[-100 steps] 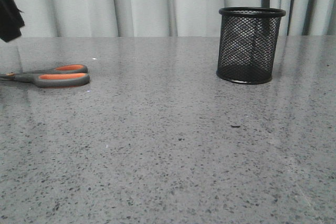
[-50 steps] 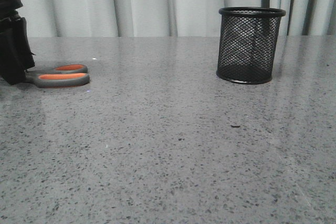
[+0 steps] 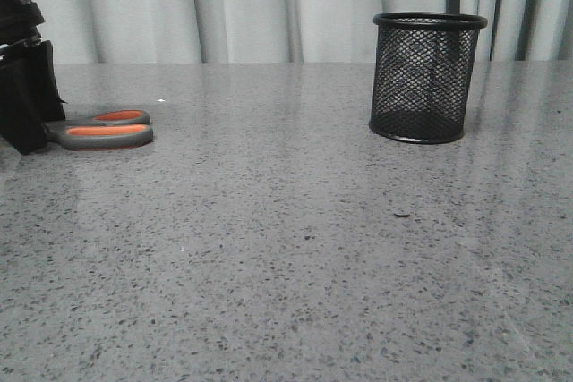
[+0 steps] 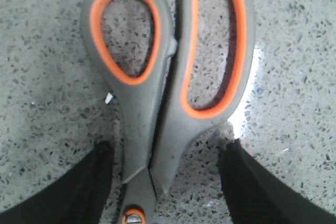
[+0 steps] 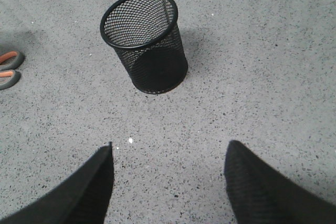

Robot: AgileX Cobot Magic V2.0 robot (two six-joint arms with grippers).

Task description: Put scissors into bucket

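The scissors lie flat on the table at the far left, grey handles with orange lining pointing right. My left gripper is down at the table over their blade end. In the left wrist view the scissors lie between my open fingers, which straddle the neck near the pivot with gaps on both sides. The black mesh bucket stands upright at the back right. In the right wrist view the bucket is ahead of my open, empty right gripper, well apart from it. The scissor handles show at that view's edge.
Speckled grey stone table. Pale curtains hang behind the far edge. The right arm is out of the front view.
My left gripper has come down from above at the far left and now stands on the table over the scissors' blade end. Scissors and bucket have not moved.
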